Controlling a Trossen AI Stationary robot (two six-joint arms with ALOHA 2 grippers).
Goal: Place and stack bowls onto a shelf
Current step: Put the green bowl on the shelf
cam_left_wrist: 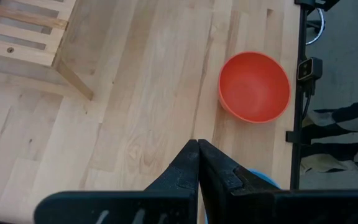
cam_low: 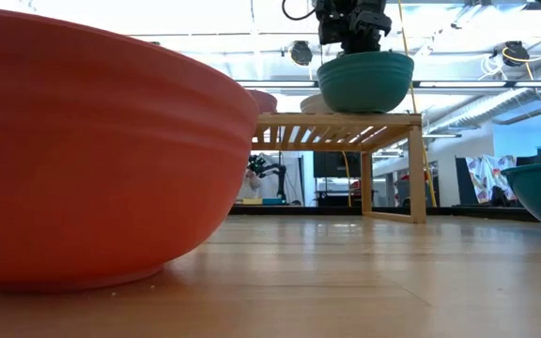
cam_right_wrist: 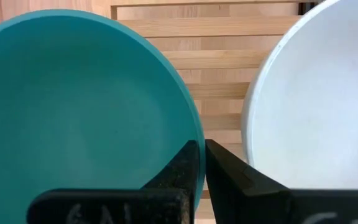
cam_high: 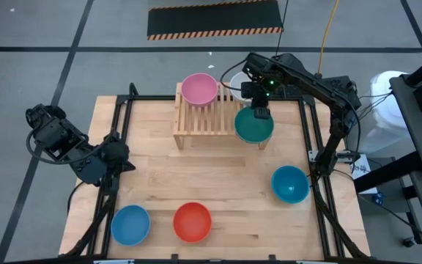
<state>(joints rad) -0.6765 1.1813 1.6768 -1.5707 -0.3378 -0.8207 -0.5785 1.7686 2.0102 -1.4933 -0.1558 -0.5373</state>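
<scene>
The right hand [cam_high: 259, 111] is clamped on the rim of the round green plastic bowl [cam_high: 254, 125], holding it at the shelf's right front corner — in the low view the bowl sits just above the slats of the low light-wood slatted shelf [cam_high: 200, 117]. A round pink plastic bowl [cam_high: 198, 89] rests on the shelf's back left, and a round white plastic bowl [cam_right_wrist: 316, 99] at its back right (mostly hidden under the arm from above). On the wooden tabletop [cam_high: 218, 176] sit a teal-blue bowl [cam_high: 290, 183], a red bowl [cam_high: 192, 221] and a blue bowl [cam_high: 130, 224]. The left hand [cam_left_wrist: 197, 162] is closed, holding nothing, parked at the tabletop's left edge.
</scene>
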